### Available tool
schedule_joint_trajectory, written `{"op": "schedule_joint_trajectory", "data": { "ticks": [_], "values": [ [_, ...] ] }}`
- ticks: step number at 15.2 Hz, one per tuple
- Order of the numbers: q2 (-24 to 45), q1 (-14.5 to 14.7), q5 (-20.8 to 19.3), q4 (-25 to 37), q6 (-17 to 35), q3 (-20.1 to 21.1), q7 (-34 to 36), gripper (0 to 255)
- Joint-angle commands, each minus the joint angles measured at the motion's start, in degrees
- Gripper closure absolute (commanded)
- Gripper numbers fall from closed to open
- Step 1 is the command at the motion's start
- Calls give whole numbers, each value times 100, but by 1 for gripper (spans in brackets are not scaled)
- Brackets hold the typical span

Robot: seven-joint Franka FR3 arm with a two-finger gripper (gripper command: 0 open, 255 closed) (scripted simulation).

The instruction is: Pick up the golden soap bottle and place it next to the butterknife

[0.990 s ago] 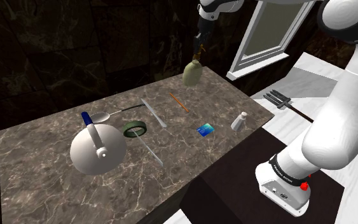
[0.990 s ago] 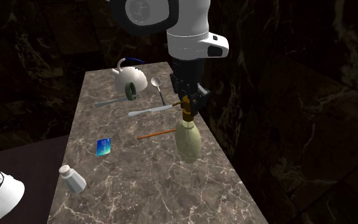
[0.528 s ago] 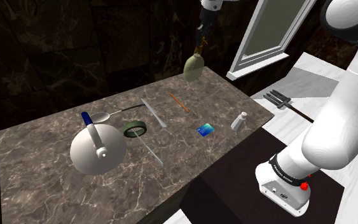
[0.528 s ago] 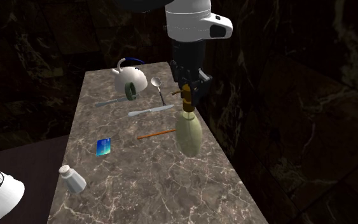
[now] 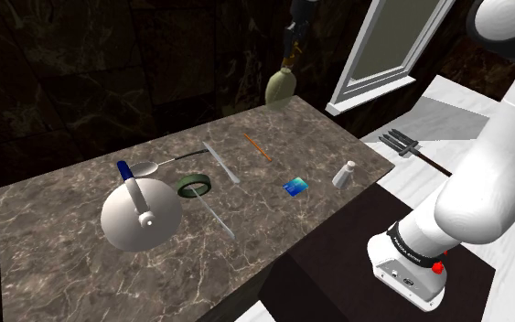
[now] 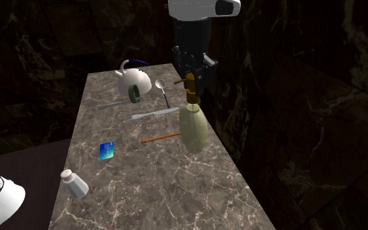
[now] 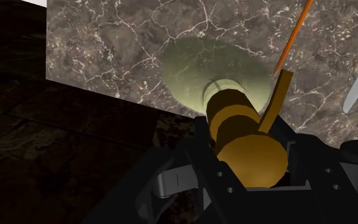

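Dark marble walls enclose a brown marble counter [image 5: 81,265] [image 6: 163,189] [image 7: 107,44].

1. Bottle [image 5: 280,84] [image 6: 193,127] [image 7: 190,67]: pale olive body, golden pump head. It hangs upright in the air, clear of the counter, above the counter's far edge in the shoulder view and near the right edge in the second exterior view.
2. Gripper [image 5: 290,57] [image 6: 190,82] [image 7: 244,153]: it points straight down. The black fingers pinch the golden pump head from both sides, and the body hangs below them.
3. Pencil [image 5: 258,146] [image 6: 161,138] [image 7: 292,35]: an orange stick flat on the counter. In the second exterior view one end lies just beside the bottle's body.
4. Butterknife [image 5: 220,161] [image 6: 155,114]: it lies flat near the middle of the counter, beyond the pencil and well apart from the bottle.
5. Spoon [image 6: 163,91] and green ring [image 5: 194,186] [image 6: 135,93]: both lie near the butterknife.
6. Kettle [image 5: 136,215] [image 6: 131,80]: white with a blue handle, at the counter end farthest from the stand.
7. Blue card [image 5: 294,187] [image 6: 107,149] and small white shaker [image 5: 344,174] [image 6: 75,183]: near the counter end closest to the stand.
8. Fork [image 5: 411,151]: it lies on a white surface past the counter, below a window [image 5: 383,46].
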Motion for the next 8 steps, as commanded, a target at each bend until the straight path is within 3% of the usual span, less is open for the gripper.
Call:
{"op": "schedule_joint_trajectory", "data": {
  "ticks": [1, 8],
  "values": [
    [-234, 96, -50, -127, -94, 44, 147, 255],
    [-1217, 469, -225, -700, -482, 304, 809, 255]
  ]
}}
